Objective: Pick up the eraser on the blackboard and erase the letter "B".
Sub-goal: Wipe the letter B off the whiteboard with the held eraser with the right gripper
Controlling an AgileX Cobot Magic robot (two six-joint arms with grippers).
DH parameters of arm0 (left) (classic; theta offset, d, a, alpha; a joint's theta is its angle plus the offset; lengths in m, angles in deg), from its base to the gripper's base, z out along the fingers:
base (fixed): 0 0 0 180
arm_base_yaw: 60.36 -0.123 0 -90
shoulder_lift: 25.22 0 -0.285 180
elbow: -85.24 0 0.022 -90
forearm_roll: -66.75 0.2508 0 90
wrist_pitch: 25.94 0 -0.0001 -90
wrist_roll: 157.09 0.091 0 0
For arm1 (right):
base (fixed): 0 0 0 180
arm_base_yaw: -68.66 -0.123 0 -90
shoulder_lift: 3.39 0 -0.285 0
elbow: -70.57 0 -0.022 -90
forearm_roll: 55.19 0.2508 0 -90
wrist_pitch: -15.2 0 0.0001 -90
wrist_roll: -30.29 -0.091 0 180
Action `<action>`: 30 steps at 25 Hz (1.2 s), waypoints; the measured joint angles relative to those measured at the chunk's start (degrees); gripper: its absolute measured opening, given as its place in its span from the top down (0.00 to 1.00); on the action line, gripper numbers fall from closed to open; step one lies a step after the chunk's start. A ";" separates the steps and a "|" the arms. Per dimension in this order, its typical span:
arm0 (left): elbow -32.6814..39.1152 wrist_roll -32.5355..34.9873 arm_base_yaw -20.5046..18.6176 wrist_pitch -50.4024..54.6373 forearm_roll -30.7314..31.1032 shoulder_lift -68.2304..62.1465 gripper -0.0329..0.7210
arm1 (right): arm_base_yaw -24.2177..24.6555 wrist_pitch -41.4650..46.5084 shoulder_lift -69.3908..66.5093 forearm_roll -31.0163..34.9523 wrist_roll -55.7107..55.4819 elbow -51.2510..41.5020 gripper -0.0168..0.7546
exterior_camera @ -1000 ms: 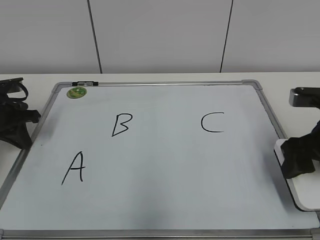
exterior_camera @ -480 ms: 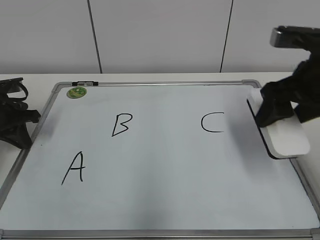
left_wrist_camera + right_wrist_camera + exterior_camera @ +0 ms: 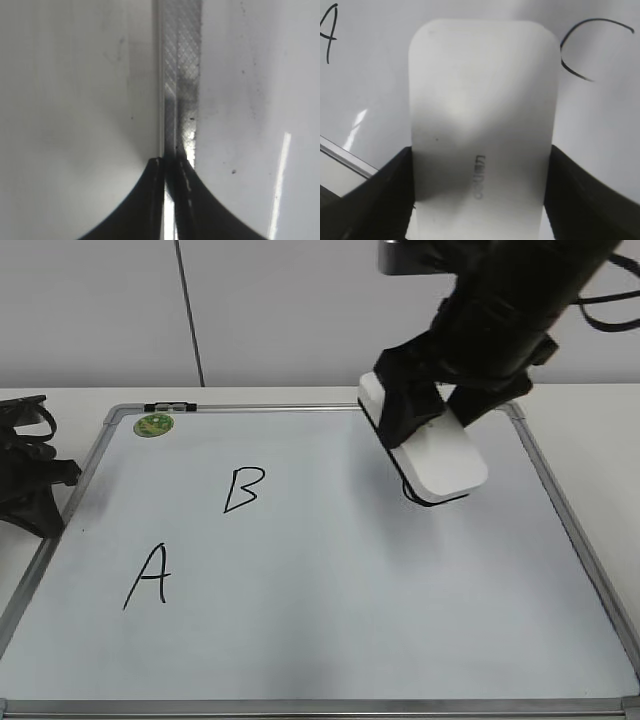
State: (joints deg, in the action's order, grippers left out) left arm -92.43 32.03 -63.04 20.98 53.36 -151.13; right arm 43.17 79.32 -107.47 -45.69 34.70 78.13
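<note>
My right gripper (image 3: 432,405) is shut on the white eraser (image 3: 440,455) and holds it in the air above the whiteboard (image 3: 330,590), over the black "C", which it mostly hides in the exterior view. In the right wrist view the eraser (image 3: 480,125) fills the middle between the jaws (image 3: 480,185), with the "C" (image 3: 585,47) to its right and part of the "A" (image 3: 330,35) at the left. The letter "B" (image 3: 243,489) is whole, left of the eraser. My left gripper (image 3: 25,485) is shut and empty at the board's left frame, which shows in the left wrist view (image 3: 180,75) beyond the jaws (image 3: 172,162).
A round green magnet (image 3: 154,425) sits at the board's top left corner, beside a small black clip on the frame (image 3: 170,407). The black "A" (image 3: 148,577) is at the lower left. A white wall stands behind the table.
My right gripper has lifted the eraser from the board's right edge and carried it up and to the left, to above the "C". The left arm has not moved.
</note>
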 joint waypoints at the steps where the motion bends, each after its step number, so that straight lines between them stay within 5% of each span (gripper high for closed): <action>1: 0.00 0.00 0.00 0.00 -0.09 0.00 0.95 | -0.82 0.48 -1.45 -0.42 0.00 2.00 0.27; 17: -0.13 0.02 0.00 0.13 -0.35 0.00 0.95 | -9.14 6.47 -30.69 -3.97 -0.20 35.99 0.26; 30: -0.13 0.12 0.00 0.25 -0.35 0.00 0.95 | -9.27 6.60 -41.82 -4.17 -0.43 44.82 0.26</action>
State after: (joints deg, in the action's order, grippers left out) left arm -92.56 32.15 -63.04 21.22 53.00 -151.13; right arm 33.91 85.92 -149.28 -49.86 34.27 122.95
